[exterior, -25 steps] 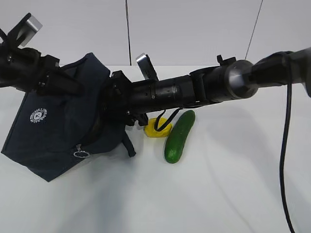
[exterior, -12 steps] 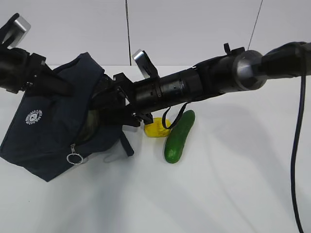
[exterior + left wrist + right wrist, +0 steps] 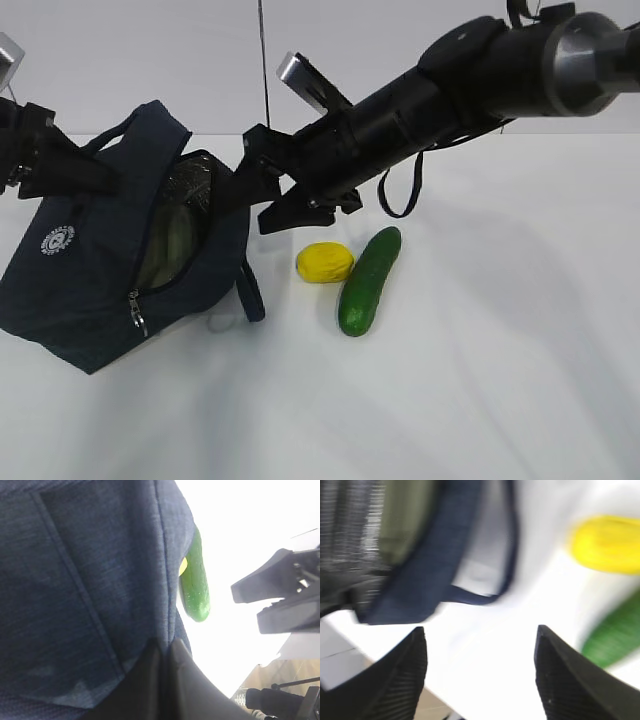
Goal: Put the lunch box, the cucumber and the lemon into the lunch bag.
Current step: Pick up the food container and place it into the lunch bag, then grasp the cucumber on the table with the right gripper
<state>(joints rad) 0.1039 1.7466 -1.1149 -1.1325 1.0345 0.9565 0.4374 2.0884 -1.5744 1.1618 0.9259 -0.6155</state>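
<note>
The navy lunch bag (image 3: 90, 270) lies tilted at the left with its zipper open. The pale green lunch box (image 3: 172, 232) shows inside it. My left gripper (image 3: 100, 178) is shut on the bag's top fabric (image 3: 90, 580); its fingers (image 3: 182, 670) pinch a fold. My right gripper (image 3: 255, 195) is open and empty, just outside the bag's mouth, above the table. The yellow lemon (image 3: 325, 263) and the green cucumber (image 3: 368, 281) lie side by side on the table right of the bag. In the right wrist view the open gripper (image 3: 480, 645) has the lemon (image 3: 607, 542) and the cucumber (image 3: 615, 630) ahead.
The white table (image 3: 450, 380) stretches to the right and front. A bag strap (image 3: 250, 290) hangs down beside the lemon. A black cable (image 3: 400, 190) loops below my right arm. The right gripper also shows in the left wrist view (image 3: 280, 600).
My right gripper has pulled back out of the bag, up and to the right, empty. The bag's mouth now gapes and shows the lunch box. My left arm has shifted left.
</note>
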